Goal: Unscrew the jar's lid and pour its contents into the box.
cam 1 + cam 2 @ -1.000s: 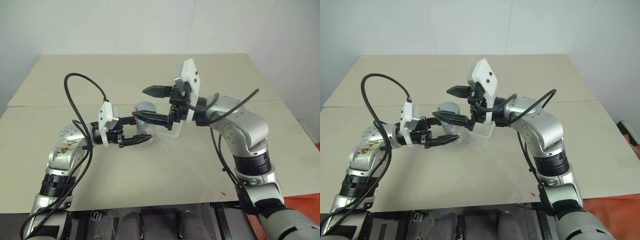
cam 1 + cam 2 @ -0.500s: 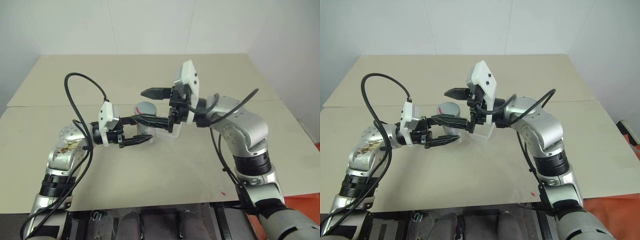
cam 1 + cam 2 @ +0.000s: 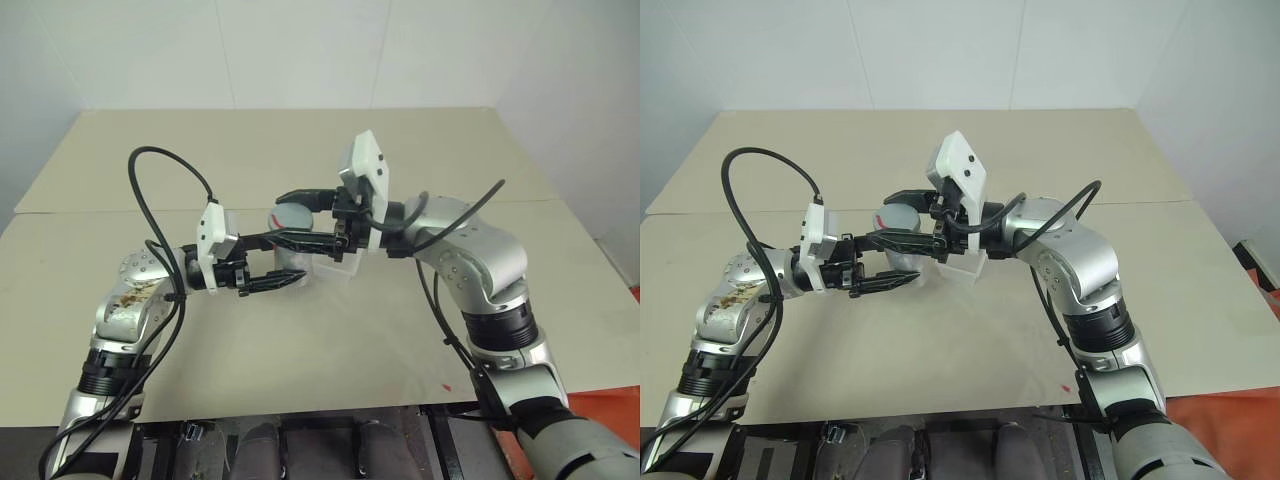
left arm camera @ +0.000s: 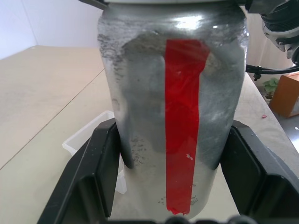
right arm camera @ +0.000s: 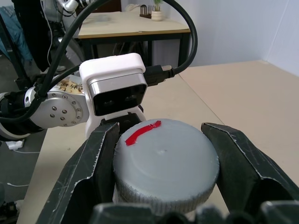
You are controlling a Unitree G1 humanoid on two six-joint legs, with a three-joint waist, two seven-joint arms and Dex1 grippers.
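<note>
Left gripper [image 3: 272, 262] is clamped on the jar [image 4: 174, 112] — fingers [image 4: 96, 172] press its clear wall on both sides, red stripe label [image 4: 183, 121] facing the left wrist camera. The jar stands upright, held just above the tan table [image 3: 330, 340], roughly at the centre of the head views.

Right gripper [image 5: 163, 154] has closed around the lid [image 5: 166, 161]: its two black fingers [image 5: 88, 172] sit on opposite edges of the grey cap, touching the ribbed rim. The lid carries a short red mark [image 5: 142, 131] on top and is still seated on the jar's mouth, no gap visible. In the head views the right gripper comes in from 3 o'clock, level, over the jar top; the left comes in from 9 o'clock, lower, at the jar body.

The box [image 3: 335, 266] — clear shallow tray — sits on the table just beside the jar at about 3 o'clock, under the right gripper's wrist. In the left wrist view a corner of it [image 4: 88, 137] shows behind the jar, apart from the fingers.

The contents cannot be made out; the jar wall is frosted and smeared grey inside.

A black cable [image 3: 165, 190] loops up over the left forearm, another [image 3: 470, 215] arcs over the right arm.
</note>
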